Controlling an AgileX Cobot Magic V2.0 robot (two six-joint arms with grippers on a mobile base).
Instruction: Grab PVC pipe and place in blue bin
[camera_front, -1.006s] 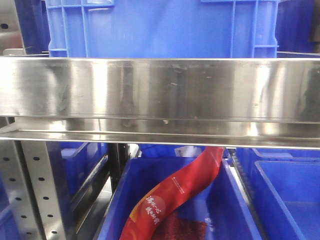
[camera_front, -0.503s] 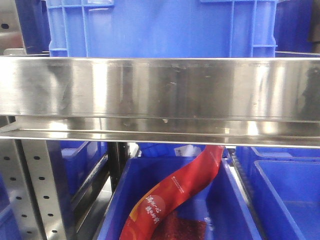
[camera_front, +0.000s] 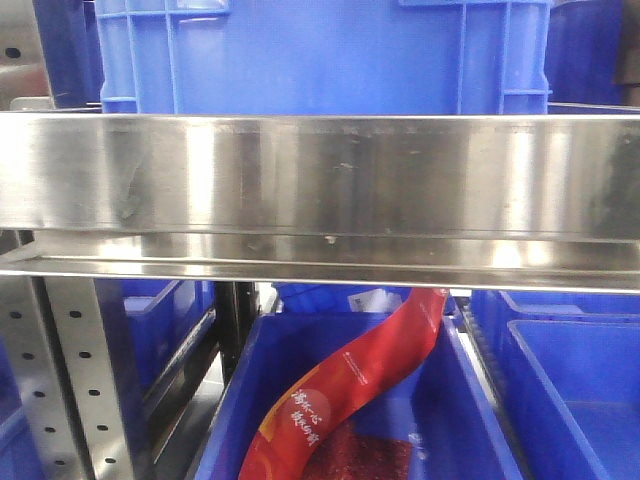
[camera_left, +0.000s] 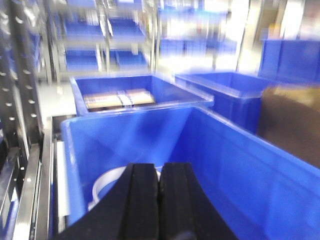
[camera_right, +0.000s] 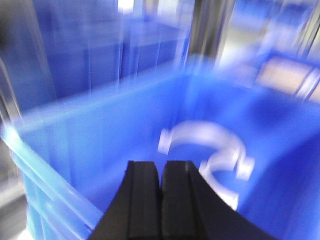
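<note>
Right wrist: blurred white PVC pipe, perhaps clamps | left gripper, right gripper closed, empty.

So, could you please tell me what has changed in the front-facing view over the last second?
Nothing visibly changed. The stainless steel shelf rail, the large blue plastic crate above it and the red printed packet leaning in the lower blue bin sit as before.

We see the front view shift slightly: the steel shelf rail's lower lip now sits a touch closer to the blue crate above it. The red packet in the lower bin has edged marginally leftward in frame.
</note>
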